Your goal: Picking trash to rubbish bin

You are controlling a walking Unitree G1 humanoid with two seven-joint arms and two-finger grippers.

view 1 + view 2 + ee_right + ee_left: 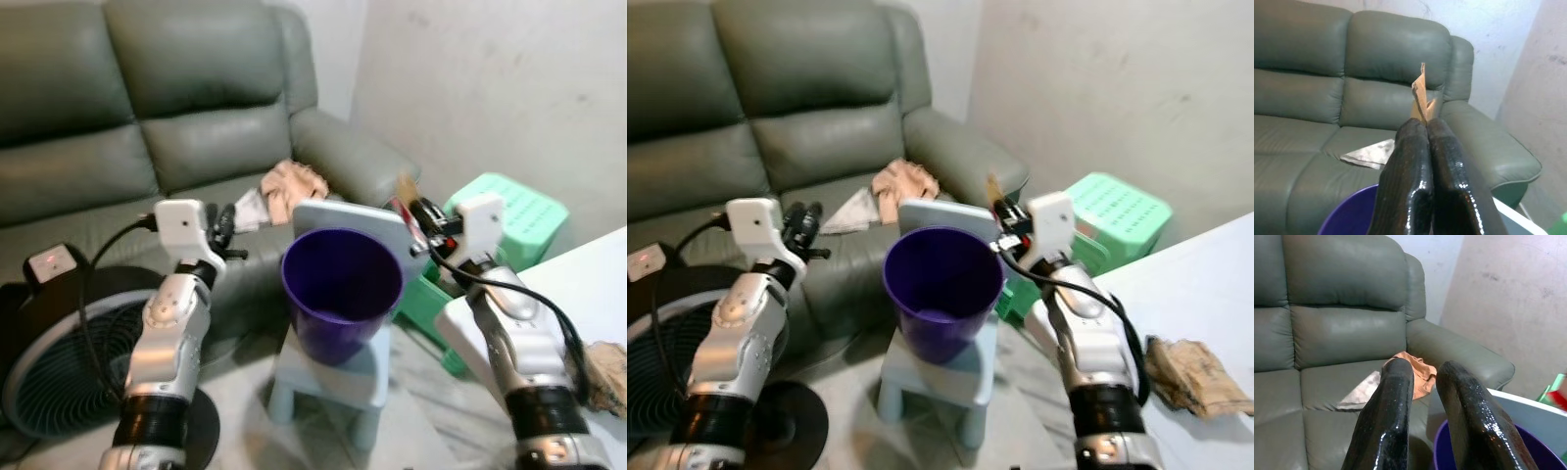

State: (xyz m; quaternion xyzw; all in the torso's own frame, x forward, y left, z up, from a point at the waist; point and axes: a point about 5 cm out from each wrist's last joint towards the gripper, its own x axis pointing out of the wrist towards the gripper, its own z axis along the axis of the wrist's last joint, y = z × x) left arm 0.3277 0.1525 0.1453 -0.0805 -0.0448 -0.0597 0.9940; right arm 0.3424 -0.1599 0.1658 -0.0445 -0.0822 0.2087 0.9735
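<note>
A purple bin (pixel 341 294) stands on a small pale blue chair (pixel 333 380) before the sofa. My right gripper (pixel 413 215) hovers at the bin's far right rim. It is shut on a thin brown paper scrap (pixel 1421 93) that sticks up past the fingertips (pixel 1415 128). My left gripper (pixel 230 233) is raised at the bin's left side, a little apart from it. Its fingers (pixel 1397 374) are slightly open with nothing between them. A crumpled brown paper (pixel 1190 372) lies on the white table (pixel 1215 284) at the right.
A grey-green sofa (pixel 196 127) holds a peach crumpled cloth (pixel 292 181) and a flat grey sheet (pixel 854 211). A green plastic stool (pixel 514 211) stands by the wall on the right. A floor fan (pixel 59 372) with a black cable sits at the lower left.
</note>
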